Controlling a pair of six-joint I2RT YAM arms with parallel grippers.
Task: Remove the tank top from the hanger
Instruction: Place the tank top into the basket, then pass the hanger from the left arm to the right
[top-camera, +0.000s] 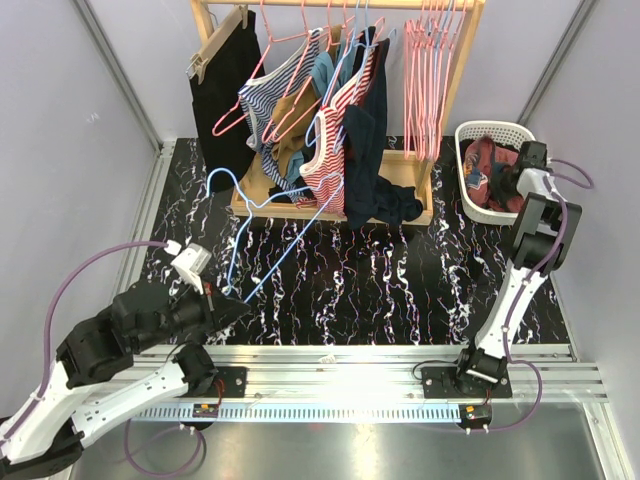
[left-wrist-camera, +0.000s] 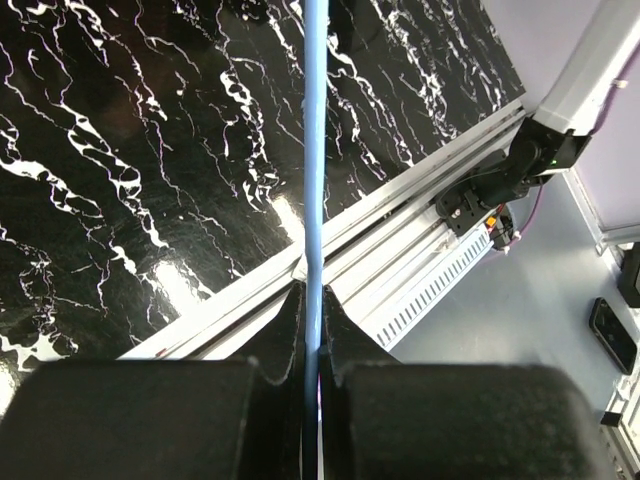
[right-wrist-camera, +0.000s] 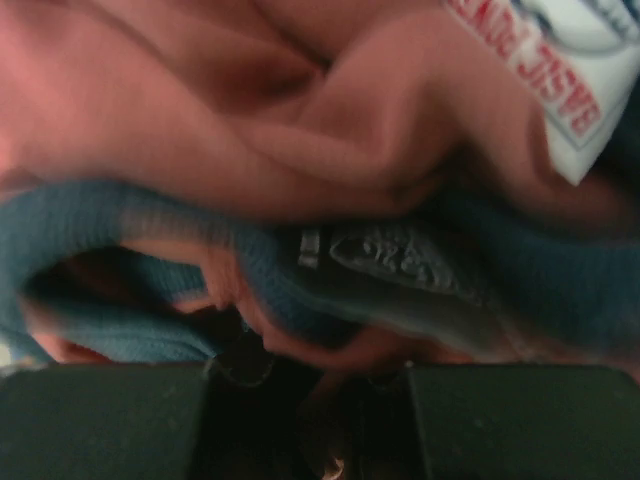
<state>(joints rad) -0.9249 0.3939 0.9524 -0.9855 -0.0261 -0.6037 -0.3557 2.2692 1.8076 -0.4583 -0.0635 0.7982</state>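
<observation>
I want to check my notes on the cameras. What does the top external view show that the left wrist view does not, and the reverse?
Only the top external view: the wooden rack with hanging clothes, the white basket holding a red garment, and the right gripper down in that basket. Only the left wrist view: a close look at the left gripper shut tight on the wire, and a dark flat object on the floor beyond the rail. Both: the bare blue hanger and the black marbled table.
</observation>
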